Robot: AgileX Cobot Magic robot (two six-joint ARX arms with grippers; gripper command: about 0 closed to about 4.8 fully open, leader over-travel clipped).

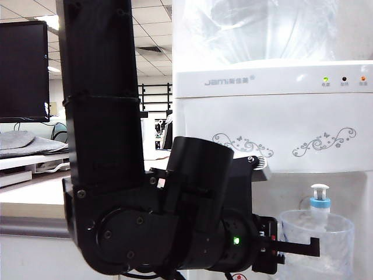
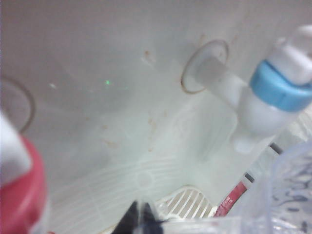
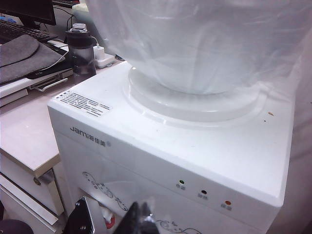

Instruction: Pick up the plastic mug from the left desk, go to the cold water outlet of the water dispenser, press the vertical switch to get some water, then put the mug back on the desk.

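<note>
The clear dimpled plastic mug (image 1: 326, 242) hangs in front of the water dispenser (image 1: 274, 116), directly under the cold water outlet (image 1: 320, 204) with its blue collar. The stubby white vertical switch (image 1: 319, 189) stands on top of that tap. My left gripper (image 1: 300, 247) is shut on the mug's side handle and holds it level. In the left wrist view the blue-collared outlet (image 2: 273, 97) sits just above the mug's rim (image 2: 287, 195), and the left gripper (image 2: 141, 220) has its tips together. My right gripper (image 3: 141, 219) hovers shut and empty above the dispenser's front (image 3: 161, 161).
The red-collared tap (image 2: 19, 190) is beside the blue one, with the white drip grill (image 2: 187, 202) below. The left desk (image 1: 29, 201) lies left of the dispenser, carrying a dark-capped bottle (image 3: 80, 46), a keyboard and a monitor (image 1: 23, 70). The clear jug (image 3: 195, 44) tops the cabinet.
</note>
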